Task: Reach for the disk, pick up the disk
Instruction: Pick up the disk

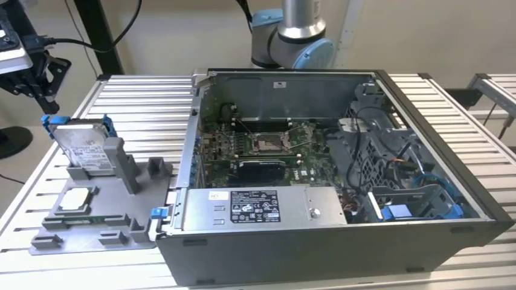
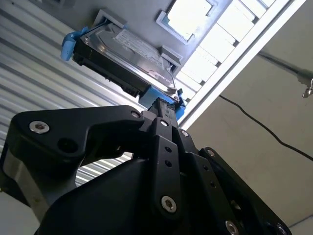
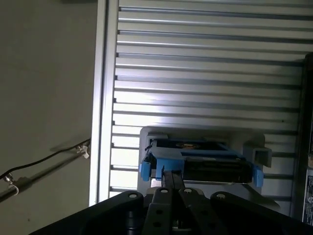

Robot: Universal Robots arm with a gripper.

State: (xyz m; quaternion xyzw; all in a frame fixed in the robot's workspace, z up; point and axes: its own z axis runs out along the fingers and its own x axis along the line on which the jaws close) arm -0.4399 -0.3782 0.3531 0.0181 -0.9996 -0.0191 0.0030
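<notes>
Well, we find the disk standing on end in a slot of the grey holder. The holder lies on the slatted tabletop at the exterior view's left, just beside the open computer case. The disk's long axis runs up and down, leaning back a little, and its short upper edge runs across the exterior view from left to right. The broad labelled face looks toward that view's camera. A blue bracket wraps the disk's edges and shows as tabs at both upper corners. Lower in the same holder, nearer the camera, a small square silver chip lies flat in its own recess, apart from the disk.

In the first wrist view we see the tool looking down on the disk's upper edge, its tip in line with the bracket tab at one end of that edge. Its two fingers lie pressed together with nothing between them, so we read it as closed and empty. In the second wrist view the tip likewise sits in front of a corner of the bracket, and the disk's metal body stretches away from it. In the exterior view the tool hangs just above the disk's upper corner at that view's left. Whether it touches the bracket there we cannot tell. The arm's base stands behind the case.
</notes>
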